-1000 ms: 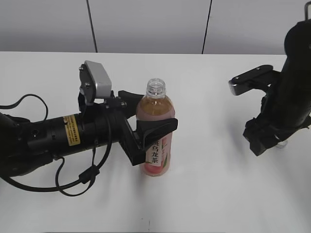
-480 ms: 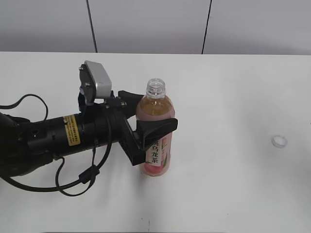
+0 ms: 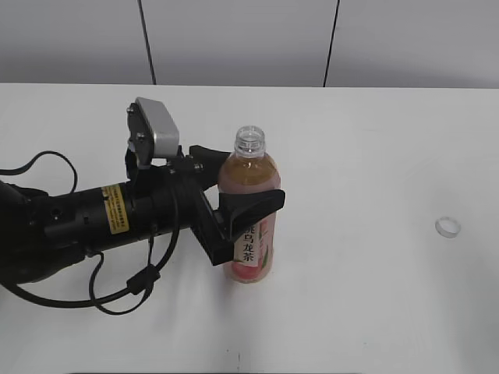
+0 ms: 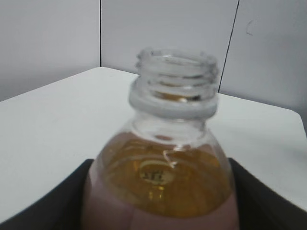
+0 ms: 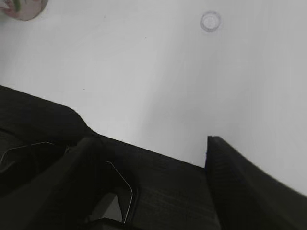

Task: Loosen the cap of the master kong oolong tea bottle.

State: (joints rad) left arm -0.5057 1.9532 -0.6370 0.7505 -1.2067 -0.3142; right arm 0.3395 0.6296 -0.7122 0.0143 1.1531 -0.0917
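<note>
The master kong oolong tea bottle stands upright at the table's middle, its threaded neck open and capless. My left gripper is shut on the bottle's shoulder; in the left wrist view the bottle fills the space between the black jaws. The white cap lies on the table far to the right, apart from the bottle. It also shows in the right wrist view, well beyond my right gripper, which is open and empty. The right arm is out of the exterior view.
The white table ends at a grey panelled wall behind. The left arm's black body and cables lie across the left side. The bottle's base shows at the top left of the right wrist view.
The right arm, over the cap's spot a second ago, has drawn back out of the exterior view, leaving the cap on the table. The left gripper and bottle have hardly moved.
</note>
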